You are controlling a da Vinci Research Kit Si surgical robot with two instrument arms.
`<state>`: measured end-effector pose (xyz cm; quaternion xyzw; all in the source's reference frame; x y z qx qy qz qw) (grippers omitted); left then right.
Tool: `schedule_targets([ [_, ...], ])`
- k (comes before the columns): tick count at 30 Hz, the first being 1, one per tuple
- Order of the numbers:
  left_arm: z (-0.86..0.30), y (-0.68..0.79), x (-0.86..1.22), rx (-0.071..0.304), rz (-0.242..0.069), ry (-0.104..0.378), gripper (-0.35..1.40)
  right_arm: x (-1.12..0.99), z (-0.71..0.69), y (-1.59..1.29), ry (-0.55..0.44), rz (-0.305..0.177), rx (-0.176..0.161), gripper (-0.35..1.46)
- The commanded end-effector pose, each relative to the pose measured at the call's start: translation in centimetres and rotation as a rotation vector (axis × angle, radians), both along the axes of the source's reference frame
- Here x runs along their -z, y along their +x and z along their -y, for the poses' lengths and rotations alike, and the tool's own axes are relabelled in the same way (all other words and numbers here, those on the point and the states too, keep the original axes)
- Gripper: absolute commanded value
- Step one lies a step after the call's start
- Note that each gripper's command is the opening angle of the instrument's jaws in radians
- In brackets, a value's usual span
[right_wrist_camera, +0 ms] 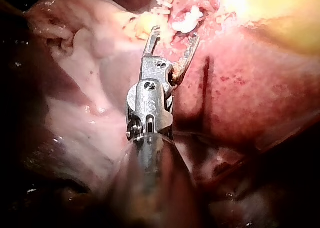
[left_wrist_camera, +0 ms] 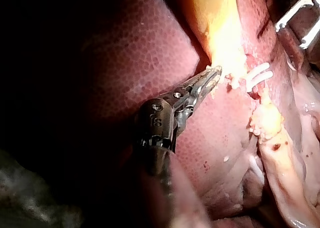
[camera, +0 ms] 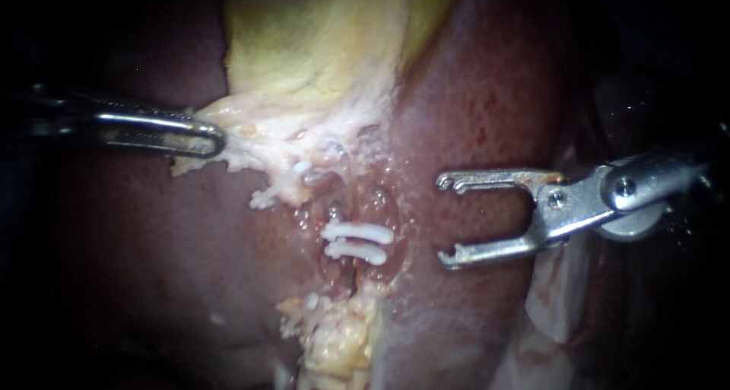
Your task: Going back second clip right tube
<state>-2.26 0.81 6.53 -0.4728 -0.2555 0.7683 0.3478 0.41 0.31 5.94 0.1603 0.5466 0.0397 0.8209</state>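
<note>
Your right instrument (camera: 442, 220) comes in from the right and its two jaws stand wide open, with nothing between them. They lie over the liver (camera: 471, 93), just beside the two white clips (camera: 357, 242) and not touching them. The clips sit close together, one below the other, across a short tube (camera: 334, 210) in a wet hollow of the tissue. Most of this tube is hidden, so you cannot tell from here which tube it is.

Your left instrument (camera: 213, 139) comes in from the left. Its jaws are closed on the edge of the pale tissue (camera: 258, 135) under the yellow gallbladder (camera: 319, 40).

In the right wrist view the open jaws of the right instrument (right_wrist_camera: 175, 35) point at the clips (right_wrist_camera: 189, 20), which lie just ahead of them. In the left wrist view the left instrument (left_wrist_camera: 212, 76) holds the pale edge, and the clips (left_wrist_camera: 257, 75) are near, ahead of its tip.
</note>
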Motion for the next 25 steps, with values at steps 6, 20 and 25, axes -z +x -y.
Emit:
schedule_targets([
  [6,0.04,-0.18,-0.14,-0.01,0.004,0.001,-0.35,0.0,0.0,-0.01,-0.01,-0.002,0.005,0.5],
  [20,0.06,-0.3,-0.25,-0.019,0.009,0.001,-0.35,0.01,0.01,-0.01,-0.01,-0.003,0.006,0.5],
  [25,0.06,-0.3,-0.26,-0.02,0.009,0.001,-0.35,0.0,0.01,-0.02,-0.011,-0.003,0.006,0.5],
])
